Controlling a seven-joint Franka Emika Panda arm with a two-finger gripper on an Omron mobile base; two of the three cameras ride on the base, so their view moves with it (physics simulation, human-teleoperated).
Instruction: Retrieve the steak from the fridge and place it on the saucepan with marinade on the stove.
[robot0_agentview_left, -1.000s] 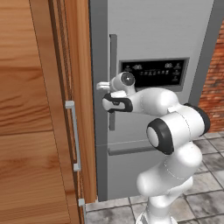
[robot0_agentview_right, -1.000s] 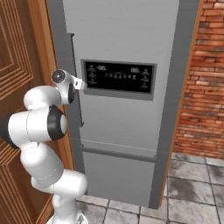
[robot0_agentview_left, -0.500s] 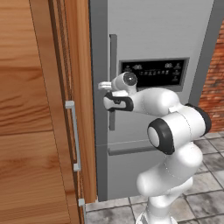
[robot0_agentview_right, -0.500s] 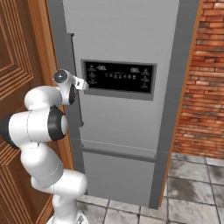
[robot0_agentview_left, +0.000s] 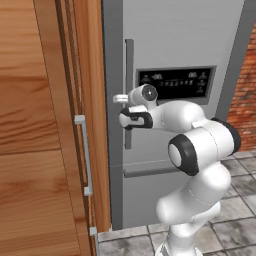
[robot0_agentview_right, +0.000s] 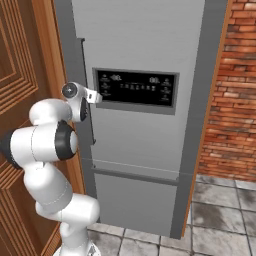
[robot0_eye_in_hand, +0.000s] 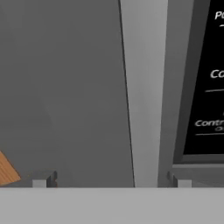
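Observation:
The grey steel fridge (robot0_agentview_left: 175, 45) stands closed, its black dispenser panel (robot0_agentview_right: 136, 90) on the door. My gripper (robot0_agentview_left: 124, 109) is at the fridge's long vertical handle (robot0_agentview_left: 129, 65), at about mid height. In the hand view the handle (robot0_eye_in_hand: 144, 96) rises between my two fingertips (robot0_eye_in_hand: 43, 180), with the gripper (robot0_eye_in_hand: 111, 180) open and the handle nearer the right tip. Neither tip touches the handle. The steak is hidden behind the shut door. The saucepan, the marinade and the stove are out of view.
A tall wooden cabinet (robot0_agentview_left: 45, 125) with a grey bar handle (robot0_agentview_left: 85, 155) stands close on the fridge's left. A red brick wall (robot0_agentview_right: 230, 100) flanks its right. Grey floor tiles (robot0_agentview_right: 220, 215) lie below, and the lower drawer front (robot0_agentview_right: 135, 200) sits under the door.
Almost nothing has changed: the hand stays at the fridge handle with its jaws wide, and the door stays shut.

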